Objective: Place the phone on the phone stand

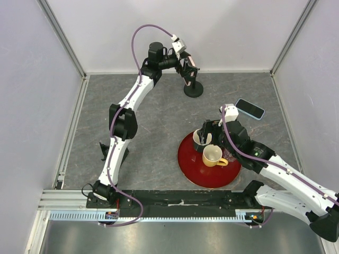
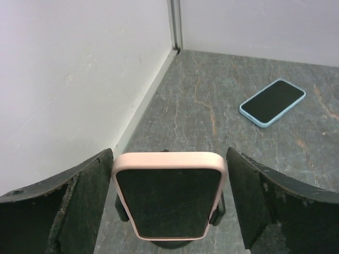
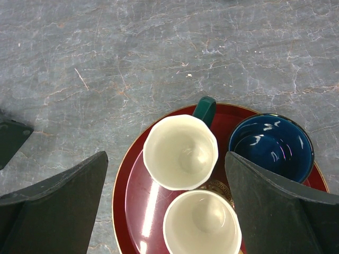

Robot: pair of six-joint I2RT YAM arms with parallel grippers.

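Grey marbled tabletop (image 1: pixel 159 106) carries the phone stand (image 1: pixel 193 91), and the pink-cased phone (image 2: pixel 168 196) leans on it, so your placement looks done. Your left gripper (image 2: pixel 169 153) flanks the stand, fingers spread wide as for a release. Your right gripper (image 3: pixel 165 159), spread and empty, hovers over the red tray (image 3: pixel 127 211) on the stand's near side.

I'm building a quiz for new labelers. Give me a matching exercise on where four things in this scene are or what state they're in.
1. pink-cased phone
2. blue-cased phone
3. yellow mug
4. right pincer

a. on the red plate
b. open, holding nothing
c. propped on the stand
d. flat on the table

Pairs: 1-c, 2-d, 3-a, 4-b
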